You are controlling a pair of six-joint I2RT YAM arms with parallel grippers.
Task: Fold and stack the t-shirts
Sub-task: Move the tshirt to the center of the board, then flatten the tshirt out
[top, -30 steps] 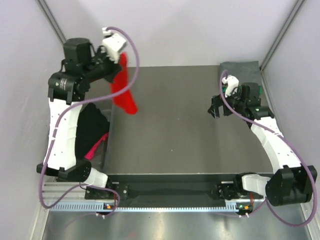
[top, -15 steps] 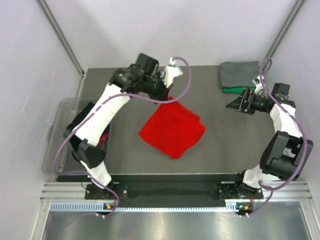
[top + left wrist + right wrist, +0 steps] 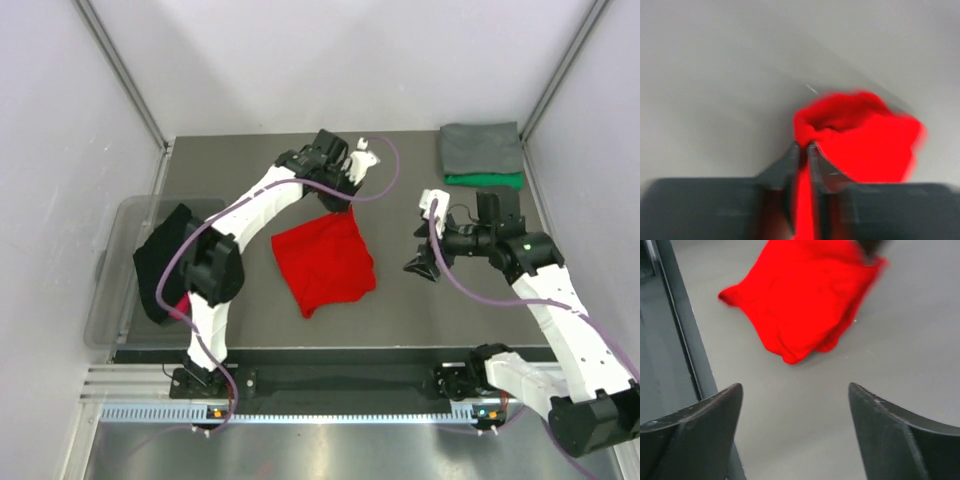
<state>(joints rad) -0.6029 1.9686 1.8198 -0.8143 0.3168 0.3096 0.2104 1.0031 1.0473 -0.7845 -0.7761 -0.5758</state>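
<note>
Pinching: the red t-shirt [image 3: 325,265] is gripped at its far edge by the left tool [image 3: 802,146], whose fingers are pressed together on a bunched ridge of cloth.
Red t-shirt, place: it hangs from the raised left tool over the middle of the table [image 3: 400,320]; it is not flat, and no sleeve can be made out.
Right tool [image 3: 794,390]: the jaws are spread wide with nothing between them; the tool is poised near the shirt's right side, apart from it.
Stack: a folded grey t-shirt [image 3: 482,148] is seen at the far right corner, with a green t-shirt [image 3: 484,180] showing at its near edge.
Waiting: a black t-shirt [image 3: 160,262] and a magenta t-shirt [image 3: 181,303] are draped at the tub [image 3: 110,290] by the left edge.
Risk, slip: the bunch may be lost if the cloth is dragged, since only a small ridge is caught.
Risk, layers: several layers are probably pinched together, so the shirt might not be opened flat and any fold would be set crooked.
Risk, second grasp: a wrong hem may be taken by the right tool, and the cloth would be twisted.
Risk, contact: the tools could be knocked together over so small a garment.
</note>
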